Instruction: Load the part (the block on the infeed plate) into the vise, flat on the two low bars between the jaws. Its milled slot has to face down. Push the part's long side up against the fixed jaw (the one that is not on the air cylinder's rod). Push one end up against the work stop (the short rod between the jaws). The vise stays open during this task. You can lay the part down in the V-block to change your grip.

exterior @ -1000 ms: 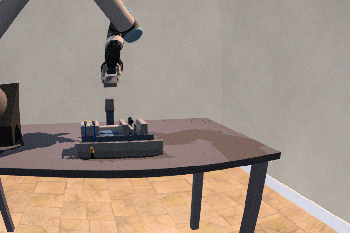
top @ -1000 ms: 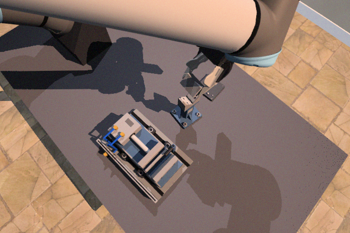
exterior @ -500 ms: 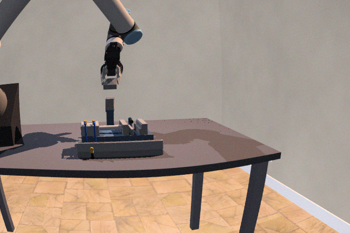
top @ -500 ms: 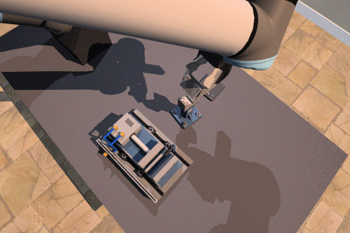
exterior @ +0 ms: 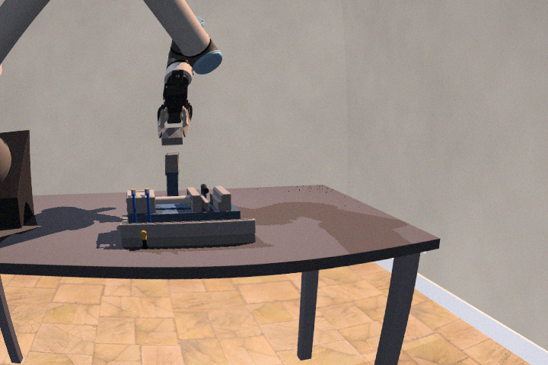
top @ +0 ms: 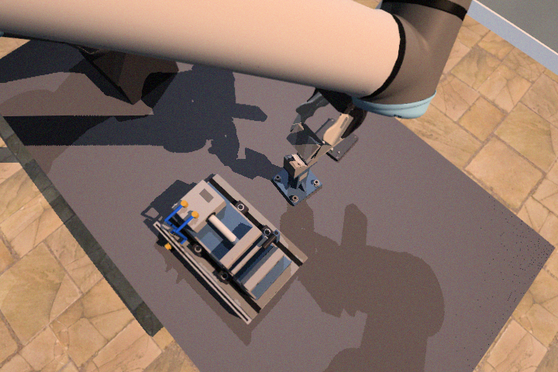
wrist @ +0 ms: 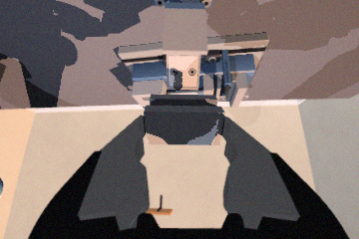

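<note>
Grey and dark, the block is clamped crosswise in the gripper, a finger pressing each end. From where I stand it hangs left of centre in the exterior view, well above the table; I can't tell which way its slot faces. Just below it, with a gap between, rises a squarish top piece on a blue stand. From above, the stand sits slightly up and right of the middle of the frame, its foot bolted at the corners. Beside it, farther up and right, a small dark plate lies partly hidden by the arm. The vise lies at lower centre-left of the top view, tilted across the frame. Its jaws stand apart; the fixed jaw is toward the lower right, the moving jaw is at the end of a pale rod, and a short black rod shows near the gap. Two blue levers with yellow tips stand at its left end.
</note>
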`<state>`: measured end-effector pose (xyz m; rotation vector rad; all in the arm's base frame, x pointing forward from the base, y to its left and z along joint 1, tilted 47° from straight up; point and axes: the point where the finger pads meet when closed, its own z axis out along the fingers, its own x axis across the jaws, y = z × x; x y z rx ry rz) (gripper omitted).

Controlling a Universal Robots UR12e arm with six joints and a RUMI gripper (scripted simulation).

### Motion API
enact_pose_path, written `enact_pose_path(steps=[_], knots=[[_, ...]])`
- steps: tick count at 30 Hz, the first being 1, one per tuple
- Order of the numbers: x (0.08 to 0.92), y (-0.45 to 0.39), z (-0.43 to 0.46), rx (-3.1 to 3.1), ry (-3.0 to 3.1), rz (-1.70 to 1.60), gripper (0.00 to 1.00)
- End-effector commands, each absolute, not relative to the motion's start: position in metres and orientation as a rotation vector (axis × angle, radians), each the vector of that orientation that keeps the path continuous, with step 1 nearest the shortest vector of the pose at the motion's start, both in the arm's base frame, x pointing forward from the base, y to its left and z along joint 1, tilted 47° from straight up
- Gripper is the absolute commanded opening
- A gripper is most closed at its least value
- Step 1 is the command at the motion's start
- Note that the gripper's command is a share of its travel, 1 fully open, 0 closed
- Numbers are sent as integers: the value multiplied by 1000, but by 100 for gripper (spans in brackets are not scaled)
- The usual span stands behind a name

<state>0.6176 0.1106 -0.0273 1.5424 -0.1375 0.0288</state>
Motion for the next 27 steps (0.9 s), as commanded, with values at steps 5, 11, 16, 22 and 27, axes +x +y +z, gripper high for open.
enact_pose_path(steps=[5,11,16,22,27], knots=[[618,104,-34,1543,-138,30,0],[618,100,-37,1543,-138,30,0],[618,96,-41,1543,-138,30,0],[619,91,-46,1543,-138,30,0],[619,89,-48,1543,-138,30,0]])
